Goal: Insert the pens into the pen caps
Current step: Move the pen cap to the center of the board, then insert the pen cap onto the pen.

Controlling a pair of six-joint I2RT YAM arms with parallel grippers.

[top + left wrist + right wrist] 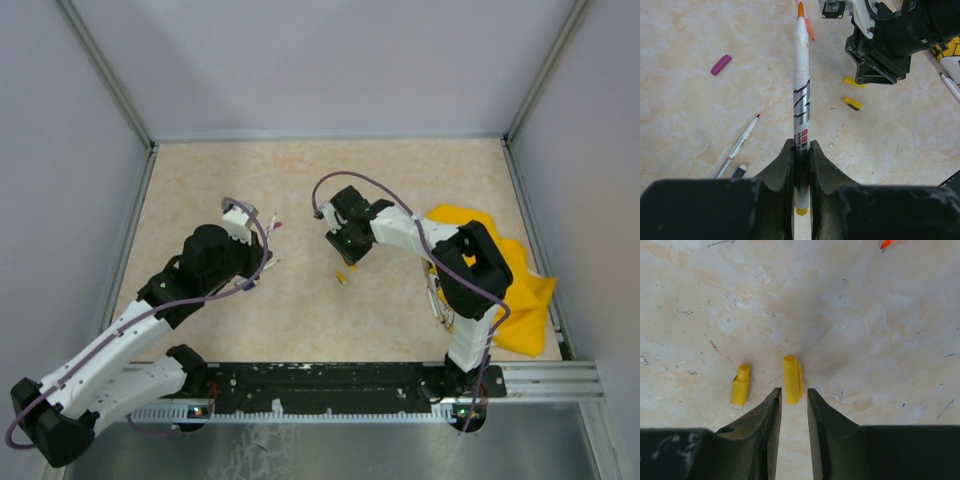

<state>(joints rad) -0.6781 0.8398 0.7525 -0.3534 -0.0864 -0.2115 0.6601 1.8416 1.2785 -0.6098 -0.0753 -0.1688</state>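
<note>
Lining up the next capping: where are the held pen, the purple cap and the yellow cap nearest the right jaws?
Held pen (801, 100), left wrist view, mid-barrel.
Purple cap (721, 64), left wrist view, its middle.
Yellow cap (792, 372), right wrist view, its middle.

white arms (110, 362), black joints (215, 255), purple cables (345, 176), black grippers (801, 147) (794, 392)

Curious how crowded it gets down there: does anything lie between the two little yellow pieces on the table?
No. In the right wrist view, the stretch between the stubby yellow piece and the longer yellow piece is bare, scuffed tabletop.
</note>
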